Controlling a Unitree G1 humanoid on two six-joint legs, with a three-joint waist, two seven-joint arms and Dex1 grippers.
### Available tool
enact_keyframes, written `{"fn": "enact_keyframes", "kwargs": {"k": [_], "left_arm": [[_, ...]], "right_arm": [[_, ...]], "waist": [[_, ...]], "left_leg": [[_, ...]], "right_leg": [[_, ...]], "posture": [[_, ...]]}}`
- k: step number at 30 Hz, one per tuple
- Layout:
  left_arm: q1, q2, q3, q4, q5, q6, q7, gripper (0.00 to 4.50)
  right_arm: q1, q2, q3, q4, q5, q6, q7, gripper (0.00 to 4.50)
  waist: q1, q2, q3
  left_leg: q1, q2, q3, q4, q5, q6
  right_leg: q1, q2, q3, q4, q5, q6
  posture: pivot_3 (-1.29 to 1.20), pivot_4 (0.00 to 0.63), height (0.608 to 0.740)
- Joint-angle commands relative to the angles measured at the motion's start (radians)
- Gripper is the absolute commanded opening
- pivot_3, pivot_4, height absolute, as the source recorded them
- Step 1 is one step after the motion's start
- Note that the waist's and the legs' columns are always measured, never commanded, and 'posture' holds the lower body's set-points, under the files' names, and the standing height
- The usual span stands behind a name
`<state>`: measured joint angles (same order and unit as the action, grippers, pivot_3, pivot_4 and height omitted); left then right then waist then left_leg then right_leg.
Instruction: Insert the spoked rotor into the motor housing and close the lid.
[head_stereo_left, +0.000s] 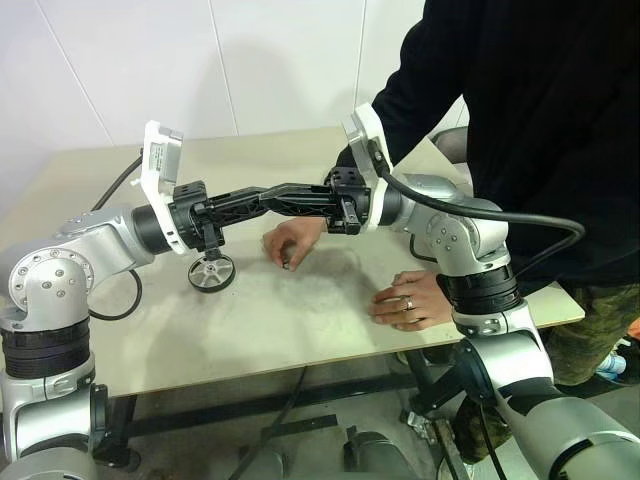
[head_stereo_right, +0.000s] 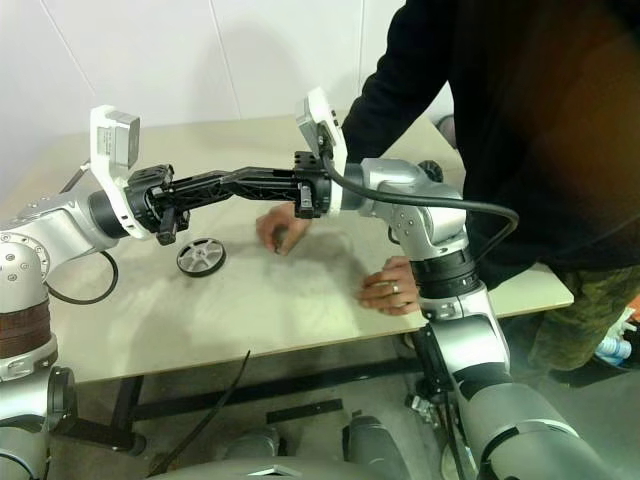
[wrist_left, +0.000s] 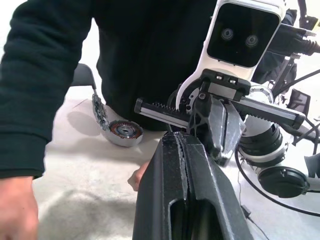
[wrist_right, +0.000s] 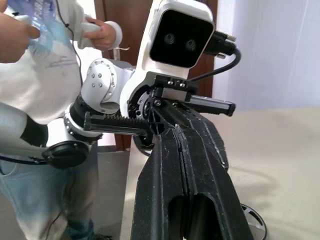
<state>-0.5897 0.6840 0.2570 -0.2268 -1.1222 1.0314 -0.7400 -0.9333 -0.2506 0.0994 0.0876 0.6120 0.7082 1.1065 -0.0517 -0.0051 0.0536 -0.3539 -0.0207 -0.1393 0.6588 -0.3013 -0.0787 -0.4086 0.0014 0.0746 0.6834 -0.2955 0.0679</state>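
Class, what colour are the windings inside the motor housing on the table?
Copper-coloured, ringing a central hole in the motor housing; the left wrist view shows it best.

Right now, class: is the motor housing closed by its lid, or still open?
Open. The motor housing lies on the table with its copper windings exposed, and the lid stands tilted at its edge, not seated on it.

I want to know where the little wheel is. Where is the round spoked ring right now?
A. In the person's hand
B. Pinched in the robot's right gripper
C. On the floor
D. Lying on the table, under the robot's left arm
D: the spoked rotor lies flat on the table, below the left gripper, with nothing holding it.
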Motion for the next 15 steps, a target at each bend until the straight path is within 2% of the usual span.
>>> {"fn": "enact_keyframes", "kwargs": {"k": [1,5,9,13,15], "left_arm": [[-0.031,-0.042,-0.01,-0.017,0.037,-0.063,0.035,0.02],[-0.019,-0.053,-0.009,-0.051,0.001,-0.042,0.021,0.02],[0.033,0.032,0.005,-0.064,-0.045,0.015,-0.07,0.02],[0.027,0.034,0.006,-0.05,-0.034,-0.011,-0.047,0.02],[0.027,0.035,0.003,-0.053,-0.03,-0.021,-0.055,0.02]], "right_arm": [[-0.041,0.034,-0.04,0.021,-0.005,-0.054,-0.055,0.0],[-0.054,0.03,-0.033,0.038,-0.009,-0.063,-0.049,0.0],[-0.028,-0.036,0.001,0.017,0.014,-0.003,0.043,0.0],[-0.051,0.016,-0.027,0.095,-0.038,-0.092,-0.05,0.0],[-0.047,0.012,-0.015,0.079,-0.024,-0.075,-0.018,0.0]], "waist": [[0.002,0.0,0.0],[0.005,0.0,0.0],[0.0,0.0,0.0],[-0.003,0.0,0.0],[-0.005,0.0,0.0]], "left_leg": [[0.0,0.0,0.0,0.0,0.0,0.0],[0.0,0.0,0.0,0.001,0.0,0.0],[-0.001,0.0,0.0,0.0,0.0,0.0],[0.0,0.0,0.0,0.001,0.0,0.0],[0.001,0.0,0.001,0.001,0.0,0.0]], "right_leg": [[0.0,0.0,0.0,0.0,0.0,0.0],[0.0,0.0,0.0,0.0,0.0,0.0],[-0.001,0.0,0.0,0.0,0.0,0.0],[0.0,0.0,0.0,0.0,0.0,0.0],[0.001,0.003,0.0,0.001,0.0,0.0]], "posture": [[0.0,0.0,0.74],[0.0,0.0,0.74],[0.0,0.0,0.74],[0.0,0.0,0.74],[0.0,0.0,0.74]]}}
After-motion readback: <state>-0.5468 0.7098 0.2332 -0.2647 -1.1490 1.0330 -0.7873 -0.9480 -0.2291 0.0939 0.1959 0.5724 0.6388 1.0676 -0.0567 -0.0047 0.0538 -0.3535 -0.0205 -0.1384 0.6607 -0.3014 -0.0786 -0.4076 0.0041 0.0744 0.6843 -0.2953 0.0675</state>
